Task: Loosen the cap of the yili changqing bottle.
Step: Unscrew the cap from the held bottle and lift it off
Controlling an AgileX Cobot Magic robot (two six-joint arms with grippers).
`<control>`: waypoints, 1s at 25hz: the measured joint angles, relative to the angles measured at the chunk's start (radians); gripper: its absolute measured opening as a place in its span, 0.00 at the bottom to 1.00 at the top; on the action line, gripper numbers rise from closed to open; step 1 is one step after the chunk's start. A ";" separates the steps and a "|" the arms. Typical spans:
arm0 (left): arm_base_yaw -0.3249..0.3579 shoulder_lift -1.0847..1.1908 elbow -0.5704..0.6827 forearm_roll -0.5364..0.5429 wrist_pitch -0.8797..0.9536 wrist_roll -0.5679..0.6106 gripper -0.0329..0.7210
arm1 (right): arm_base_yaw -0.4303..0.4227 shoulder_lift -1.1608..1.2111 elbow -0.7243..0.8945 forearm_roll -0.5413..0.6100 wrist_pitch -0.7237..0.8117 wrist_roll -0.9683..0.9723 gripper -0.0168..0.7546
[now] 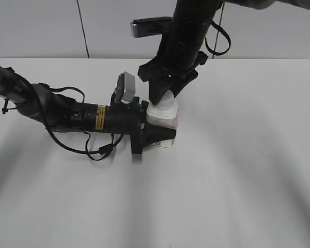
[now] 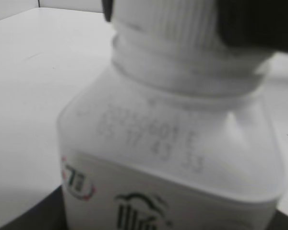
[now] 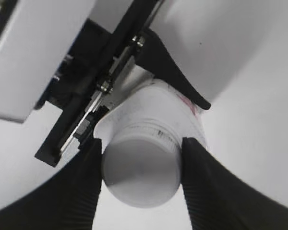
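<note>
Two arms are meeting at one small bottle near the middle of the white table [image 1: 237,170]. Nothing else is lying on the tabletop around them; only a loose black cable [image 1: 88,150] is looping off the left arm on its near side.

The yili changqing bottle [image 1: 163,122] is standing upright, its squarish white body showing pink label print low on the right face. In the left wrist view the bottle [image 2: 173,163] is filling the frame, a faint printed code showing on its sloped shoulder, the ribbed cap [image 2: 163,21] at the top edge.

The left gripper [image 1: 163,135] is reaching in level from the left, its black fingers clenching the bottle's body from both sides and covering the lower near part.

The right gripper [image 1: 166,98] is coming down from above and hiding most of the cap [image 1: 165,101] in the exterior view. In the right wrist view its two ribbed pads [image 3: 86,191] are pressing against opposite sides of the cap [image 3: 140,175], jaws narrowed to the cap's width, grasping it. The flat top is facing the camera.
</note>
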 joint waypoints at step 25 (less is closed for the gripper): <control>0.000 0.000 0.000 0.004 0.000 0.000 0.57 | 0.000 0.000 -0.004 0.002 0.004 -0.814 0.53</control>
